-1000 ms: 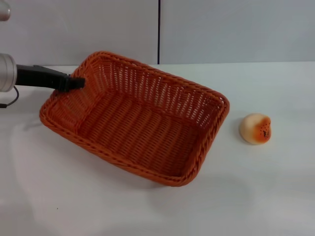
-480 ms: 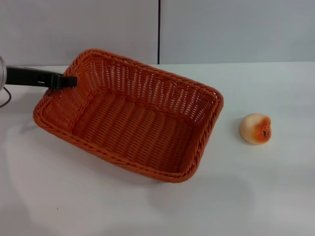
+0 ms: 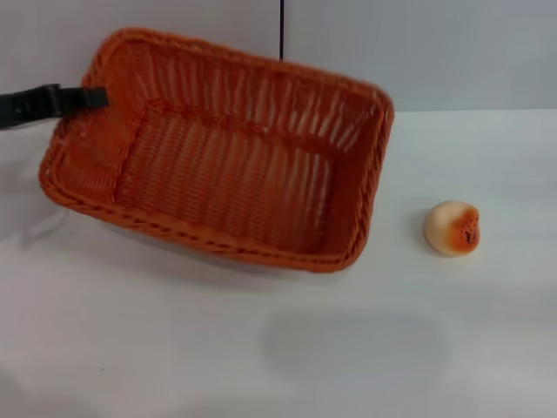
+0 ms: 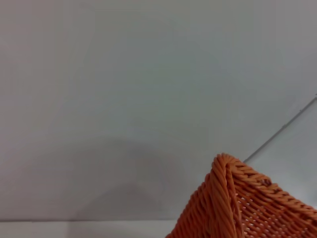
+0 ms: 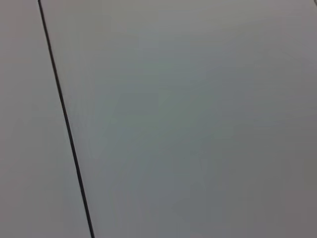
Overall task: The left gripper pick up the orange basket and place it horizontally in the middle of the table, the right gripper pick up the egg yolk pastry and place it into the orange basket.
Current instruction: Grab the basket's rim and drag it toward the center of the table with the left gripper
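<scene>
The left gripper (image 3: 97, 97) reaches in from the left edge of the head view, its slim black fingers clenched on the braided rim of the basket (image 3: 226, 157) at the basket's left end. The basket hangs from that grip, raised off the table (image 3: 261, 348) and tipped, so that its open top faces forward and upward and its woven floor shows almost full on. Its far rim stands up in front of the grey wall, crossing the dark vertical seam (image 3: 281, 26) there, while its near rim hangs low over the tabletop. A soft shadow lies on the white surface under and in front of it.

In the left wrist view one corner of the basket (image 4: 233, 198) fills the lower part of the picture, the thick twisted rim rising to a point against the plain grey wall; the gripper's own fingers do not show there.

To the right of the basket, well apart from it, the pastry (image 3: 452, 227) sits on the table, a small cream ball with its orange-brown speckled patch turned to the right. Nothing touches it.

The right gripper appears in no view. Its wrist camera shows only the grey wall and a thin dark seam (image 5: 67, 129) running across it at a slant.
</scene>
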Robot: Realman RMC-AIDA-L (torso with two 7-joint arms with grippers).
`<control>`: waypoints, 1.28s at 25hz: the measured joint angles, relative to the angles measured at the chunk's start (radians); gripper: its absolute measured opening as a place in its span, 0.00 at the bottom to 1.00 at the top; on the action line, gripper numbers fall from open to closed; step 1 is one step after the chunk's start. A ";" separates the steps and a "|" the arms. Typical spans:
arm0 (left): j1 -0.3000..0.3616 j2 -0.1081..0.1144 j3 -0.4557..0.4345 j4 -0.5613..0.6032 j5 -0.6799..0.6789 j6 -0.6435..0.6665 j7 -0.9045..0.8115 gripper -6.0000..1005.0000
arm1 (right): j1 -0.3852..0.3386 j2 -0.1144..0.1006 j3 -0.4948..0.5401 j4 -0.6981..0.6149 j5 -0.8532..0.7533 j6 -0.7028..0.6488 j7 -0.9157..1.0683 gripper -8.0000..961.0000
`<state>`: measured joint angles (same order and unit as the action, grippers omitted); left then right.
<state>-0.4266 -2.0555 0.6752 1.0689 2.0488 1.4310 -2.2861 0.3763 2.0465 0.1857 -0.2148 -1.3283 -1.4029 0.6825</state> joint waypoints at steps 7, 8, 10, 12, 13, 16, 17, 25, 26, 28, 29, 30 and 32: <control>0.092 -0.002 -0.006 -0.010 -0.092 0.012 -0.001 0.18 | 0.019 -0.004 -0.016 -0.002 0.000 0.013 0.000 0.69; 0.105 -0.003 -0.005 -0.011 -0.104 0.012 -0.001 0.18 | 0.022 -0.004 -0.020 -0.003 0.000 0.015 0.000 0.69; 0.131 -0.004 -0.002 -0.011 -0.124 0.017 -0.001 0.18 | 0.028 -0.004 -0.026 -0.003 0.000 0.021 0.000 0.69; 0.151 -0.006 0.000 -0.012 -0.135 0.023 -0.001 0.19 | 0.032 -0.004 -0.035 -0.003 0.000 0.027 0.000 0.69; 0.164 -0.007 0.001 -0.014 -0.141 0.025 0.001 0.19 | 0.032 -0.005 -0.038 -0.002 0.000 0.027 0.000 0.69; 0.201 -0.010 0.003 -0.038 -0.159 0.026 0.008 0.19 | 0.033 -0.005 -0.041 -0.001 0.000 0.027 0.000 0.69; 0.201 -0.010 0.003 -0.038 -0.159 0.026 0.008 0.19 | 0.033 -0.005 -0.041 0.000 0.000 0.028 0.000 0.69; 0.242 -0.010 0.005 -0.065 -0.185 0.074 0.022 0.20 | 0.032 0.001 -0.047 0.000 0.000 0.036 0.000 0.69; 0.247 -0.011 0.005 -0.079 -0.188 0.081 0.030 0.20 | 0.032 0.002 -0.052 0.000 0.000 0.036 0.000 0.69; 0.248 -0.011 0.003 -0.091 -0.189 0.087 0.037 0.20 | 0.032 0.002 -0.054 0.000 0.000 0.036 0.000 0.69; 0.250 -0.011 0.001 -0.105 -0.190 0.093 0.044 0.20 | 0.031 0.003 -0.055 0.000 0.000 0.036 0.000 0.69; 0.252 -0.011 -0.002 -0.125 -0.191 0.100 0.057 0.20 | 0.031 0.004 -0.055 0.001 0.000 0.036 0.000 0.69; 0.253 -0.011 -0.003 -0.132 -0.191 0.101 0.060 0.20 | 0.029 0.005 -0.056 0.002 0.000 0.036 0.000 0.69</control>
<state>-0.1738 -2.0661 0.6726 0.9372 1.8578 1.5319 -2.2258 0.4056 2.0512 0.1299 -0.2127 -1.3284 -1.3665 0.6826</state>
